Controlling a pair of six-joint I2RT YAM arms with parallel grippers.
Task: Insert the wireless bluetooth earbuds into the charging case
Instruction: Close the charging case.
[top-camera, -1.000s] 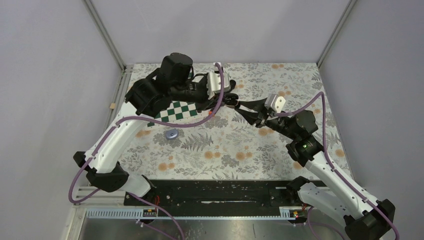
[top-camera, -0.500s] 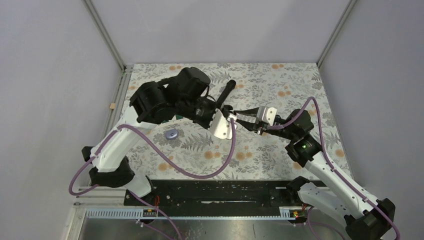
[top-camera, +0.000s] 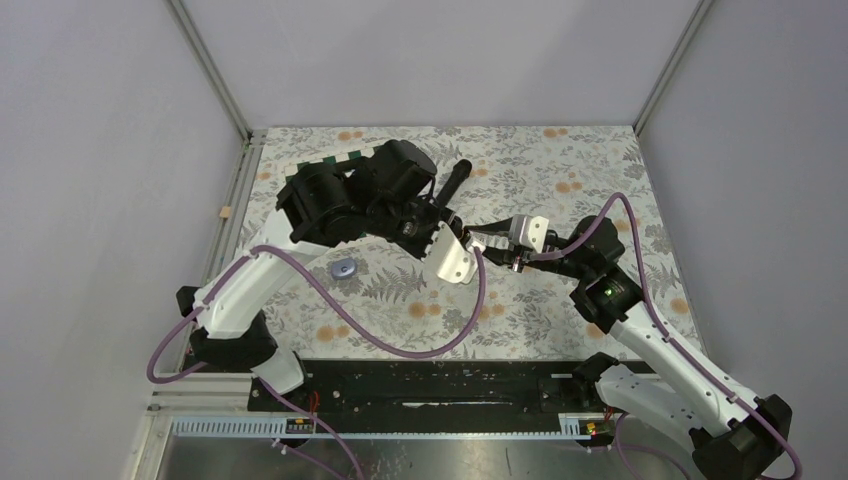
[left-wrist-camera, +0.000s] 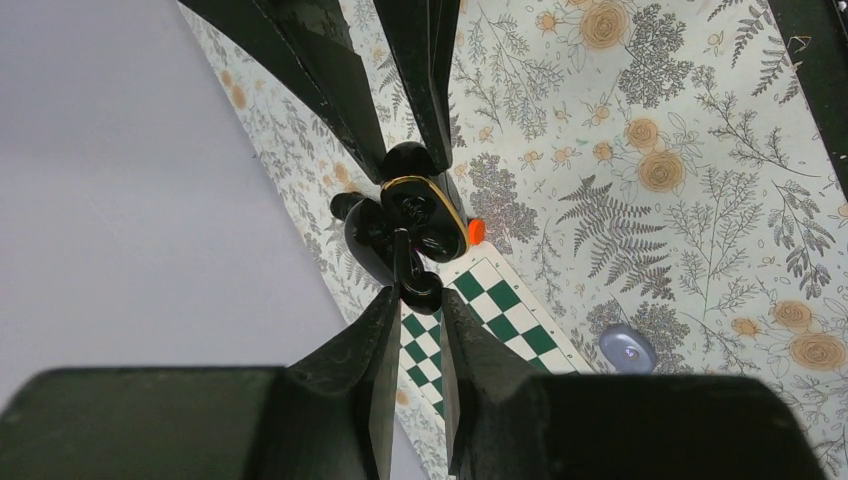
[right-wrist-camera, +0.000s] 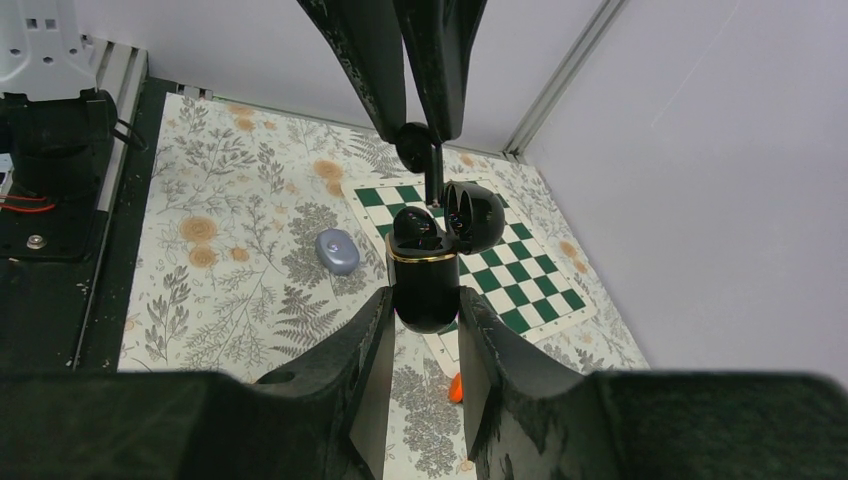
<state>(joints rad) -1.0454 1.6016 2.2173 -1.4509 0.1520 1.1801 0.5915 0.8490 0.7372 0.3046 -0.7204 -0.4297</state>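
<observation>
My right gripper (right-wrist-camera: 425, 300) is shut on a black charging case (right-wrist-camera: 425, 285) with a gold rim, held upright above the table with its lid (right-wrist-camera: 470, 215) open. My left gripper (left-wrist-camera: 415, 290) is shut on a black earbud (left-wrist-camera: 418, 285). In the right wrist view the bud (right-wrist-camera: 412, 140) hangs stem down, its stem tip right at the open case. The two grippers meet tip to tip in the top view, left (top-camera: 463, 232) and right (top-camera: 483, 238). The pale purple earbuds are not in view.
A closed pale purple case (top-camera: 343, 268) lies on the floral cloth to the left. A green and white checkered board (right-wrist-camera: 470, 270) lies behind it. A black marker (top-camera: 452, 182) lies at the back. A small orange piece (right-wrist-camera: 455, 388) lies under the grippers.
My left arm swung nearer and rolled its wrist, uncovering the marker. Both grippers shifted slightly nearer and stay tip to tip.
</observation>
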